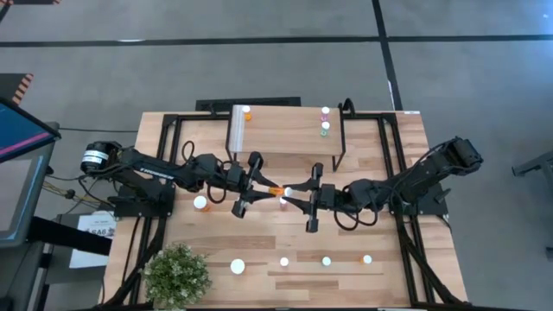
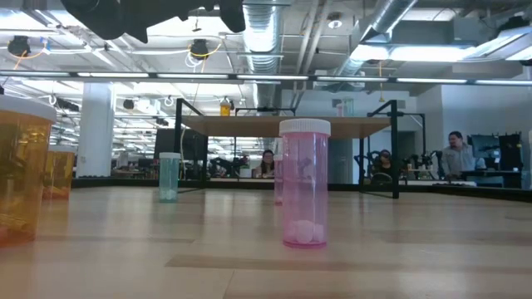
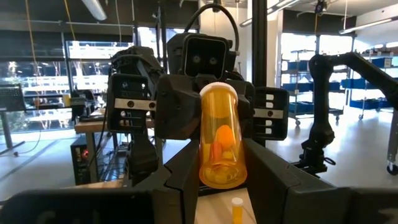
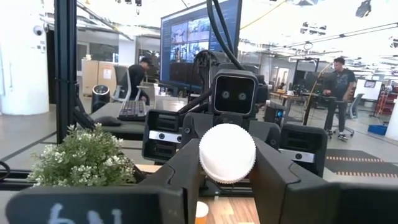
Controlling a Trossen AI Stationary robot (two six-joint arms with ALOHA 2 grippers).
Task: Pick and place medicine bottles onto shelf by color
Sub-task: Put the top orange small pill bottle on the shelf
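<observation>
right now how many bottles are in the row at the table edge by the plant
4, in a line running right from the plant: a big-capped bottle, then three small bottles. None looks hidden there.

Orange bottle (image 3: 222, 140) with white cap (image 4: 227, 153), pink bottle (image 2: 304, 183), teal bottle (image 2: 169, 176), light wood shelf (image 1: 285, 130)

shelf (image 1: 285, 130): far side of tabletop (image 1: 397, 259), bottles on both ends
plant (image 1: 177, 274): near-left corner
bottle row (image 1: 327, 261): near edge
</observation>
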